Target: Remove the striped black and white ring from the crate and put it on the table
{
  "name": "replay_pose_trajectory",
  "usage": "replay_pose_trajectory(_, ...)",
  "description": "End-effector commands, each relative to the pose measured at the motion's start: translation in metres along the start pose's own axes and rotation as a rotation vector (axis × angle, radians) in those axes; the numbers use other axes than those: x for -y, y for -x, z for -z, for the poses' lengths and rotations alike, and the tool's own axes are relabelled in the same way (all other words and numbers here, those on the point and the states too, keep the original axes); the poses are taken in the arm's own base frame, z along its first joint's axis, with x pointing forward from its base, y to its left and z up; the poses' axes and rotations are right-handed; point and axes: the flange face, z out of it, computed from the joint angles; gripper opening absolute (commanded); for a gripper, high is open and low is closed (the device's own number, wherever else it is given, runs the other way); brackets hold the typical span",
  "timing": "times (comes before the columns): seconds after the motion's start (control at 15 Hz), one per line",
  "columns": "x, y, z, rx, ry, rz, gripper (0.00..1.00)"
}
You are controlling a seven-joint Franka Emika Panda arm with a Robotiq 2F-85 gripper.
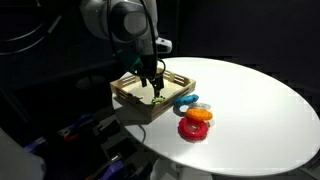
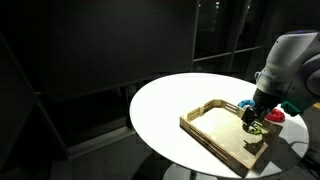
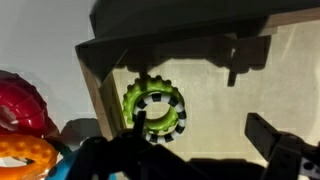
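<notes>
The striped black and white ring (image 3: pixel 160 110) lies on top of a yellow-green ring (image 3: pixel 133 98) inside the pale wood crate (image 3: pixel 200 70), near its left wall. My gripper (image 3: pixel 205 125) hangs low over the crate floor, open; one dark finger touches the rings' left edge, the other stands well to the right. In both exterior views the gripper (image 1: pixel 152 88) (image 2: pixel 252 117) reaches down into the crate (image 1: pixel 135 100) (image 2: pixel 215 140), which sits on the round white table (image 1: pixel 250 100) (image 2: pixel 165 100). In those two views the rings show only as a green speck (image 2: pixel 256 128).
Red (image 1: pixel 192 128), orange (image 1: pixel 198 115) and blue (image 1: pixel 186 101) rings lie on the table beside the crate; red (image 3: pixel 22 103) and orange (image 3: pixel 25 152) ones show in the wrist view. The crate stands close to the table's edge. Dark surroundings.
</notes>
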Motion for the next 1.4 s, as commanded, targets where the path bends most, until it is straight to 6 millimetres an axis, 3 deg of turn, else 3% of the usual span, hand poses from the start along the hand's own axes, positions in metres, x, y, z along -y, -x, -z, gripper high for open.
replay_pose_trajectory(0.0, 0.001, -0.006, -0.012, -0.004, -0.002, -0.013, 1.00)
replay_pose_trajectory(0.93, 0.004, -0.015, -0.035, -0.006, -0.047, -0.062, 1.00)
replay_pose_trajectory(1.07, 0.004, -0.016, -0.036, -0.006, -0.050, -0.069, 0.75)
replay_pose_trajectory(1.33, 0.004, -0.019, -0.034, -0.008, -0.051, -0.072, 0.40)
